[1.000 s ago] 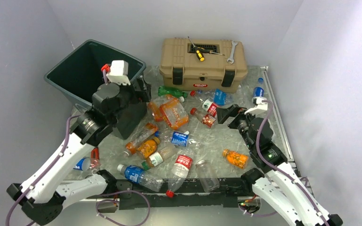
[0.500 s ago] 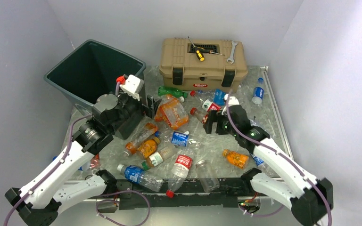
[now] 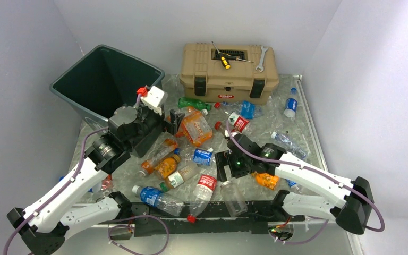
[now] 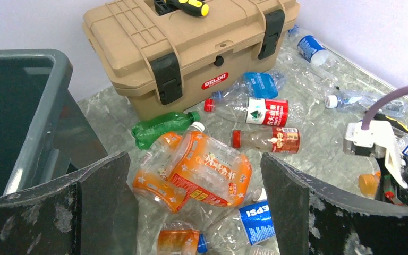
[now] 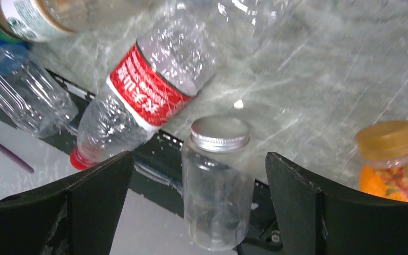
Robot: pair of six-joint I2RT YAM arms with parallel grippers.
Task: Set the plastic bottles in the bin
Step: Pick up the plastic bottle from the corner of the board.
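Right wrist view is filled by a clear silver-capped bottle (image 5: 218, 186), found directly below the right tool (image 5: 197, 156) and framed between its two dark fingers, which are spread wide with nothing pinched. The bottle is laid at the near edge of the worktop (image 5: 308, 90), its body apparently partly over the dark frame rail. Its long axis is seen to run from cap to base, crosswise to the line joining the fingers, so a closing stroke would be met by the round flanks rather than the ends. A gap is seen on each side and no contact is shown. Beyond one finger a red-labelled bottle (image 5: 143, 90) is lying slantwise just beside the target. Beyond the other an orange-capped bottle (image 5: 390, 159) is set near. Either is judged liable to be nudged on a descent. From the top external view the right tool is plainly the nearer one to this bottle. The left tool (image 4: 194, 159), likewise spread and empty, is held well apart from it, with a crushed orange bottle (image 4: 196, 172) ahead of its fingers and the bin (image 3: 101, 79) off to its left. From the right tool the bin lies far across the worktop, past the left arm, so a long carry is judged to be needed.
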